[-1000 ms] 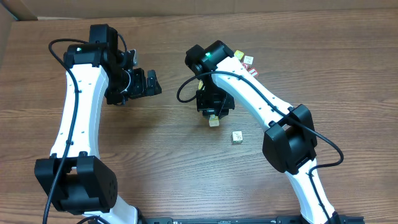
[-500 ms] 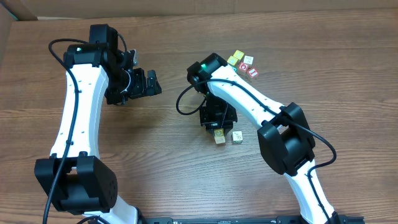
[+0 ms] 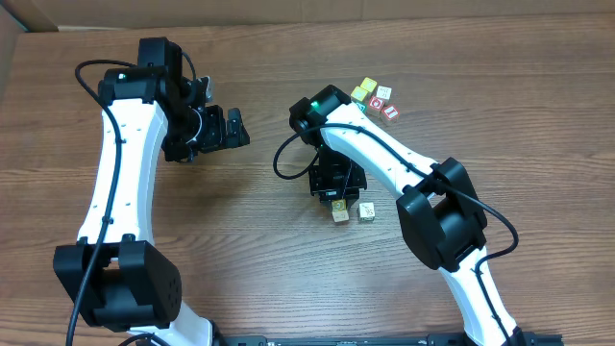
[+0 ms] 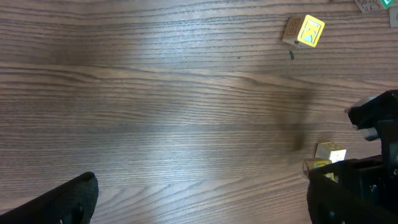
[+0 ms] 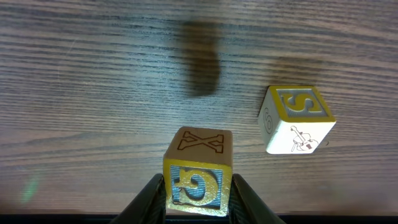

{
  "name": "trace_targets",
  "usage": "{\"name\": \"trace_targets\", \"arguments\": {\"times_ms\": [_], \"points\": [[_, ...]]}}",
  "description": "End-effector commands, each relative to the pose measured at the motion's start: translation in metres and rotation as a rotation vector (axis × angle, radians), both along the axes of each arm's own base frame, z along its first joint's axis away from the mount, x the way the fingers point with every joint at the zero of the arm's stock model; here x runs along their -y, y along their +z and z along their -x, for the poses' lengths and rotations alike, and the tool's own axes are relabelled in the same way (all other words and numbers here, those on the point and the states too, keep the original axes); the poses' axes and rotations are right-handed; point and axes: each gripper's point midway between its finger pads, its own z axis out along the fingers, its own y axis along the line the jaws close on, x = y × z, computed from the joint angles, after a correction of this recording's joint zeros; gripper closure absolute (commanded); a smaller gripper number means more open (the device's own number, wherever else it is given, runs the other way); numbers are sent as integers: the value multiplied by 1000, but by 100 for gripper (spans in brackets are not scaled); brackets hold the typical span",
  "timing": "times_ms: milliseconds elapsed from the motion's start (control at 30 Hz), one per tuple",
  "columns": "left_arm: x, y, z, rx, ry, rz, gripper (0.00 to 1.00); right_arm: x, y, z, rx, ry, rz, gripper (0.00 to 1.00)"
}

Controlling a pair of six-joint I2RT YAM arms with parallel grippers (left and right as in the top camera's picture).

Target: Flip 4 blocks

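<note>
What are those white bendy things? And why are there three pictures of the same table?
Those are two robot arms working at a wooden table. One picture looks straight down from above. The other two come from little cameras on each arm's wrist, so you see what each arm sees. Each arm ends in a two-finger pinching tool. The right tool is pinching a small wooden letter cube with an X on top. Beside it, not touching, sits another cube with a yellow S. More little cubes sit farther back on the table. The left tool is open and holds nothing.
</note>
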Motion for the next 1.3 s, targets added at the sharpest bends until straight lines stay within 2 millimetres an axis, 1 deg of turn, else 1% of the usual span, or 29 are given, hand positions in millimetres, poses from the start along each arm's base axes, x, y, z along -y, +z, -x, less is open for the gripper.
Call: {"name": "trace_targets", "arguments": {"times_ms": [0,67,100,233,267,300,367,433,500,533,700,800,1067,1167,1267], "points": [[1,4,-4,14,4,-5,0,2,0,0,4,7,13,37],[1,4,-4,14,4,-5,0,2,0,0,4,7,13,28],[1,4,-4,14,4,-5,0,2,0,0,4,7,13,27],[1,4,-4,14,4,-5,0,0,-1,-2,16,7,4,27],[1,4,-4,14,4,-5,0,-1,-2,-4,22,7,-1,28],[1,4,-4,14,4,-5,0,-2,-3,-5,28,7,-6,31],[1,4,-4,14,4,-5,0,-5,-4,-9,43,6,-20,47],[1,4,-4,14,4,-5,0,-9,-5,-11,53,5,-38,71],[1,4,-4,14,4,-5,0,-12,-5,-10,47,2,-51,92],[1,4,-4,14,4,-5,0,-13,-5,-9,41,1,-56,96],[1,4,-4,14,4,-5,0,-12,1,10,-21,50,-43,96],[1,4,-4,14,4,-5,0,-15,2,19,-33,98,-36,96],[1,4,-4,14,4,-5,0,-23,0,32,19,203,28,96],[1,4,-4,14,4,-5,0,-22,-2,30,56,240,61,96],[1,4,-4,14,4,-5,0,-27,-5,28,80,254,58,96]]}}
